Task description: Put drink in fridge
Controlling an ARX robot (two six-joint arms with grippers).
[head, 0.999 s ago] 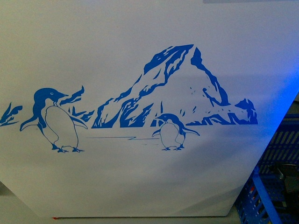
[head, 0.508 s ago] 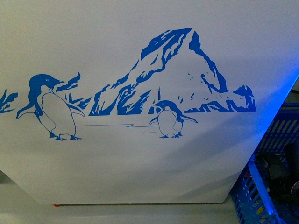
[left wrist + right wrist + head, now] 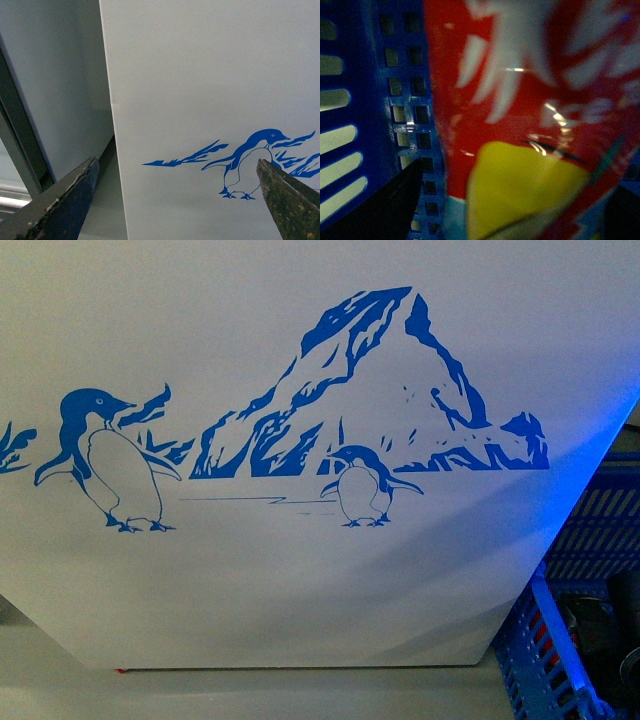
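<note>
Your left tool (image 3: 177, 162) hung close in front of the fridge (image 3: 210, 75), near the corner of its white front panel. Its 2 fingers (image 3: 65, 200) were spread wide with nothing between them. Between those fingers you could see the larger penguin (image 3: 252, 160) of the fridge's blue graphic. Past the fridge's corner stood a pale grey panel (image 3: 55, 75) with a dark frame strip (image 3: 17, 130) at its far edge.

Your right tool (image 3: 520, 195) was at the blue basket (image 3: 380, 100), which sat low beside the fridge, at the end of the front panel on the robot's right. The drink (image 3: 520, 65) filled most of the right wrist view. It was blurred, showing a red label with white lettering and a yellow patch. It was outside the fridge, close against the basket's perforated wall. 1 dark finger (image 3: 395, 205) showed on one side of the drink and a dark shape on the other. You could not tell from this whether the tool was clamped on the drink or only stood around it.

In the front view you faced the fridge from very near, and its panel took up nearly everything. The smaller penguin (image 3: 362, 490) stood at the foot of the blue mountain (image 3: 370, 380). Below the fridge's lower edge lay pale floor (image 3: 300, 695), with a small red mark (image 3: 120, 670) right at that edge.
</note>
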